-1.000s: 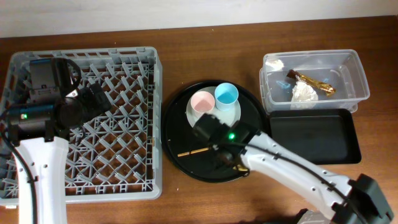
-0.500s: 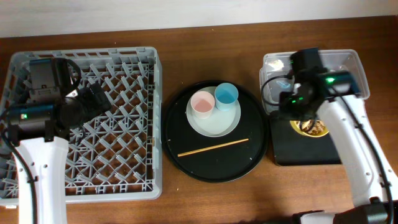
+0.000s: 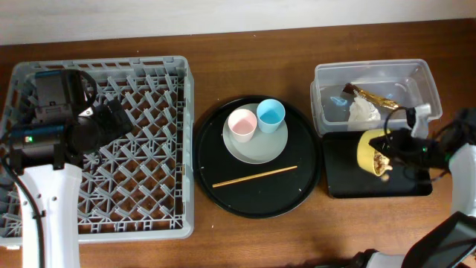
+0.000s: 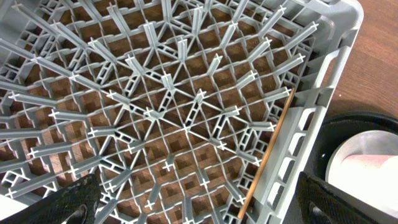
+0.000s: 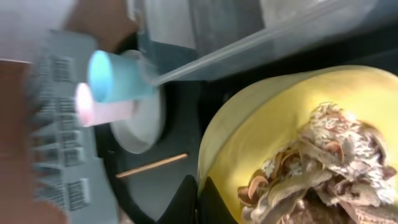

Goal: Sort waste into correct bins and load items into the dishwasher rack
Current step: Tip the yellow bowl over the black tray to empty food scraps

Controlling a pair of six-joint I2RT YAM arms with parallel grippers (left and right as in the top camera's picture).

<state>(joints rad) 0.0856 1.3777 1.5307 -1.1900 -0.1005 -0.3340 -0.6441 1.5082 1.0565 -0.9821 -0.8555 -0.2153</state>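
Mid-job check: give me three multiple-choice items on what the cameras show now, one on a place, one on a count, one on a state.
1. Where is the yellow bowl?
A. in the dishwasher rack
B. on the round black tray
C. over the shallow black tray

2. How many cups stand on the plate?
A. two
B. one
C. four

3. How does the yellow bowl sit?
A. upright and empty
B. tipped on its side with food scraps in it
C. upside down on the table

Answers:
1 C: the overhead view shows it above the tray's left part.
2 A: the pink cup and the blue cup.
3 B: its mouth faces sideways, and the right wrist view shows scraps inside.
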